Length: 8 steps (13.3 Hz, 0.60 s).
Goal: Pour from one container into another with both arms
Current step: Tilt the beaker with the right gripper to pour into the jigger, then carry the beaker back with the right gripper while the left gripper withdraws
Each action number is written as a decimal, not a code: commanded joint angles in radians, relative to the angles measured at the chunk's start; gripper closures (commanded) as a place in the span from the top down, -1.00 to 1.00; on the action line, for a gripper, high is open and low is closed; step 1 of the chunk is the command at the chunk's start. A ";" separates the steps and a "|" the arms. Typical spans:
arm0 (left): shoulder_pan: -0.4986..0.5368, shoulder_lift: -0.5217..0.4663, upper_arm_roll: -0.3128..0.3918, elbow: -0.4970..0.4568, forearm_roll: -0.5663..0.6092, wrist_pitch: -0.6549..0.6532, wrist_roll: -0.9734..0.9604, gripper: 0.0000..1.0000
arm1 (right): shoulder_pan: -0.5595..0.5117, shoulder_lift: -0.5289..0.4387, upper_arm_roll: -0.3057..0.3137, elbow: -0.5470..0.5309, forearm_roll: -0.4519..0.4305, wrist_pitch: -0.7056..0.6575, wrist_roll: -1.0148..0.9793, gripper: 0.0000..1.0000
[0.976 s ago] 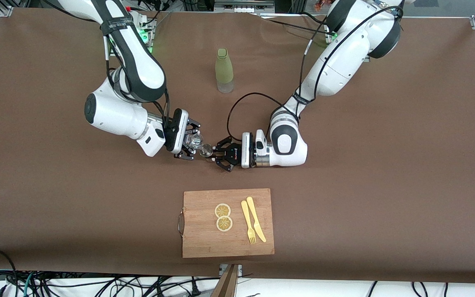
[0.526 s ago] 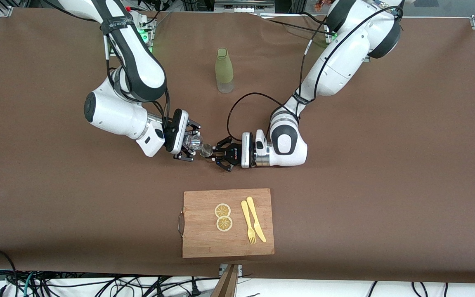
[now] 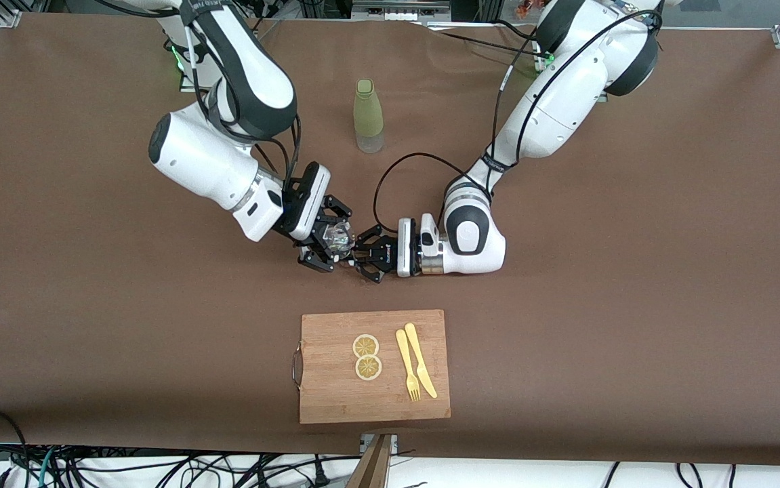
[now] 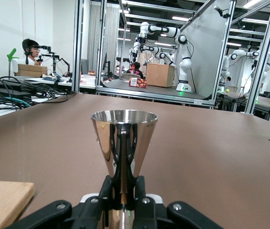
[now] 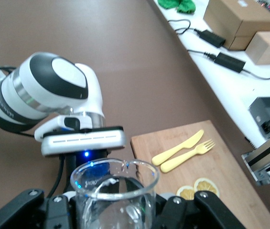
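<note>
My left gripper (image 3: 362, 255) is low over the middle of the table, shut on the waist of a steel cone-shaped jigger (image 4: 124, 138) that stands upright between its fingers (image 4: 111, 188). My right gripper (image 3: 330, 247) is shut on a clear glass beaker (image 3: 337, 237), well above the left gripper. The beaker (image 5: 113, 191) is tipped, its mouth toward the left arm's wrist (image 5: 53, 90). In the front view the beaker hides most of the jigger. No liquid is visible.
A pale green bottle (image 3: 368, 116) stands farther from the front camera, between the arms' bases. A wooden cutting board (image 3: 335, 393) lies nearer, carrying two lemon slices (image 3: 366, 356) and a yellow fork and knife (image 3: 415, 369).
The right arm swung toward the left gripper and turned its wrist, bringing the beaker from beside the jigger to over it. The left arm stayed still.
</note>
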 commanded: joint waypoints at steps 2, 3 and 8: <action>-0.002 0.015 -0.001 0.024 -0.039 0.015 0.041 -1.00 | -0.074 -0.081 0.059 -0.014 0.070 0.008 0.007 -0.91; -0.002 0.015 -0.001 0.024 -0.039 0.015 0.041 -1.00 | -0.097 -0.101 0.078 -0.014 0.082 0.007 0.003 -0.90; 0.063 -0.022 0.024 -0.002 0.023 -0.015 0.061 -1.00 | -0.231 -0.164 0.142 0.004 0.157 -0.062 -0.002 -0.90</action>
